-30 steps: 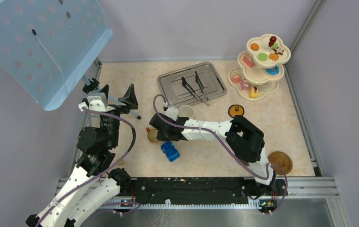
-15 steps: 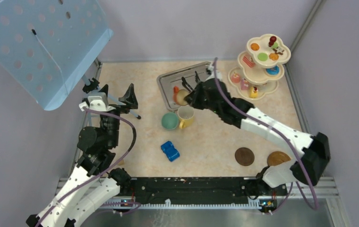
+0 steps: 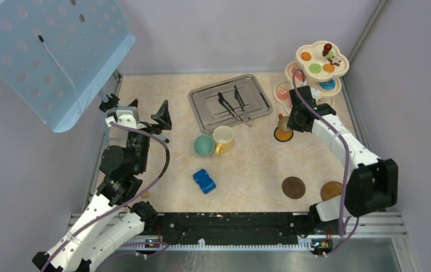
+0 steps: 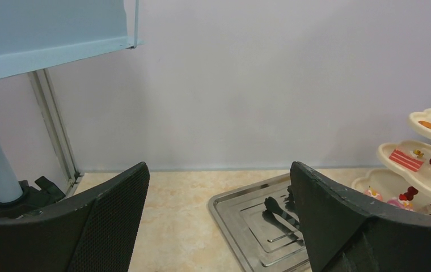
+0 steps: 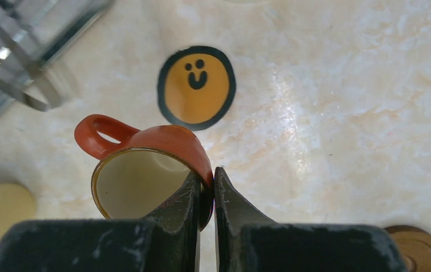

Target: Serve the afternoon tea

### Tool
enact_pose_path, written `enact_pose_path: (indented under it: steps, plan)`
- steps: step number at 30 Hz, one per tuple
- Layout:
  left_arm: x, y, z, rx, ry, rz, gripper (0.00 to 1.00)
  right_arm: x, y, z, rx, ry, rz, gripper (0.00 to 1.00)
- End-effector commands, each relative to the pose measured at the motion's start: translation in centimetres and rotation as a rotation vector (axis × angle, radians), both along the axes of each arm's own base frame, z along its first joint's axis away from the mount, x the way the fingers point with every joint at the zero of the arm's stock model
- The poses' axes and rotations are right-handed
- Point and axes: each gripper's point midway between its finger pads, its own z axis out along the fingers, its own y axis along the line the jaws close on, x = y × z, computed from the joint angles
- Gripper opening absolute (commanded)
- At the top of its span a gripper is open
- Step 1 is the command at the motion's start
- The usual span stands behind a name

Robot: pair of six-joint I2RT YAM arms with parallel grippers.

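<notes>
The small brown cup (image 5: pixel 145 170) sits right over the smiley coaster (image 5: pixel 197 85), its rim pinched between the clenched right fingers (image 5: pixel 174 212). Far left of that coaster, the left fingers (image 4: pixel 111 221) stand spread wide above the worktop (image 3: pixel 247 164), grasping nothing.

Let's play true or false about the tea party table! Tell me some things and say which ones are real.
1. The right gripper pinches the rim of the little brown cup. True.
2. The blue toy car sits in the metal tray. False: the car is on the table, and the tray holds two black tongs.
3. The left gripper is open and holds nothing. True.
4. The teal cup stands on the smiley coaster. False: it stands on the table beside the yellow mug, away from that coaster.
</notes>
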Motion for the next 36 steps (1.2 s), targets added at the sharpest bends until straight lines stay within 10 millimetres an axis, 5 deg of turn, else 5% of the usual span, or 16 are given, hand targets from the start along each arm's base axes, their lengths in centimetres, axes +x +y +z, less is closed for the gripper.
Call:
enact_pose_path:
  steps: [1,13,28,33,36]
  plan:
    - [0.1,-0.6,0.4,-0.017,-0.018,-0.031,0.99,0.7,-1.1,-2.1,-0.065,0.063,0.066,0.0]
    - [0.7,-1.2,-0.2,0.001,0.003,-0.04,0.99,4.5,-1.8,-6.7,-0.068,0.104,0.034,0.0]
    - [0.4,-1.0,0.2,-0.006,-0.008,-0.041,0.99,5.2,-2.0,-9.4,-0.028,0.132,0.018,0.0]
    - [0.3,-1.0,0.3,-0.008,-0.011,-0.043,0.99,4.9,-2.3,-9.5,-0.044,0.141,0.017,0.24]
    - [0.3,-1.1,0.3,-0.008,-0.011,-0.046,0.99,4.8,-2.7,-7.7,-0.062,0.121,0.014,0.43]
